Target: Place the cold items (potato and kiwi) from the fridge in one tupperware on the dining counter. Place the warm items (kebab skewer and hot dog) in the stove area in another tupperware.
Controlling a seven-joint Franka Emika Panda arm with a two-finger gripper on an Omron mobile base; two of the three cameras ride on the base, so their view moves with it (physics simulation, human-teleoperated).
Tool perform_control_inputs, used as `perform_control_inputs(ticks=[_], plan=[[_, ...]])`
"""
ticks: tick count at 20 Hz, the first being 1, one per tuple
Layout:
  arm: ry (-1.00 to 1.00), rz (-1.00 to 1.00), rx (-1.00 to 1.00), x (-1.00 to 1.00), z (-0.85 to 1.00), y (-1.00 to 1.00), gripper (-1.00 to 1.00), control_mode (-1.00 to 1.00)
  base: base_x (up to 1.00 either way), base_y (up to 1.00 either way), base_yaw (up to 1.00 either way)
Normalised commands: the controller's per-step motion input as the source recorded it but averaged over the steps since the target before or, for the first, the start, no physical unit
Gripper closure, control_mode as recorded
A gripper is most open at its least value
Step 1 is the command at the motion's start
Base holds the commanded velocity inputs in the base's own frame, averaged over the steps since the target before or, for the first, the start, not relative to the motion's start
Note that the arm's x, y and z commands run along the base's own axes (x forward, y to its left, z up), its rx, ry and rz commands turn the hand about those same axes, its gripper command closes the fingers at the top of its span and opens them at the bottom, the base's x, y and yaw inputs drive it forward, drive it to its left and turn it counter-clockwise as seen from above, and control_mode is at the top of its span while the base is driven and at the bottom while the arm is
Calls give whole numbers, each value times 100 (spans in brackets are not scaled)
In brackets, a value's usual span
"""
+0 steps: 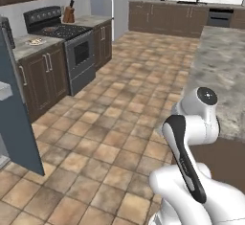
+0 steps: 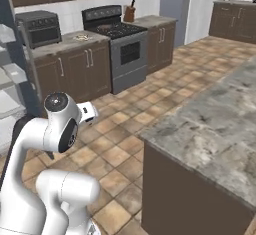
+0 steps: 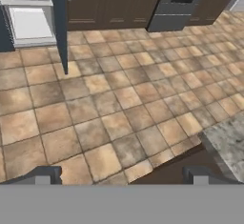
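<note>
Nearest to us in the hand view, our gripper [image 3: 121, 175] hangs over bare terracotta floor tiles [image 3: 109, 104], its two dark fingertips [image 3: 45, 174] spread as wide as they go with nothing between them. At the lower right of that view we see the corner of the dining counter [image 3: 228, 142], its mottled grey stone top ending in a sharp edge over a dark brown side panel. From the right base view we see that counter [image 2: 210, 129] run long and bare away to the right.

Across the open floor we see the stove [image 2: 122, 44] set among dark wood cabinets [image 2: 75, 71], with a knife block [image 2: 130, 13] on the worktop beside it and a dark toaster oven further left. A small plate [image 1: 34, 41] sits on the worktop left of the stove; we cannot tell what lies on it. The open fridge door [image 1: 19, 123] stands edge-on at the left, white shelves [image 3: 28, 23] behind it. We cannot make out the potato, kiwi, skewer, hot dog or any tupperware. Between counter and cabinets the tiled floor stretches wide.
</note>
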Motion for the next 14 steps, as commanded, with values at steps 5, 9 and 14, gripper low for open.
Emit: perform_control_inputs(ticks=[5, 9, 14], plan=[[0, 0, 0, 0, 0, 0, -100, 100, 65, 100, -29], [0, 0, 0, 0, 0, 0, -100, 100, 86, 100, -21], [0, 0, 0, 0, 0, 0, -100, 100, 100, 38, -3]])
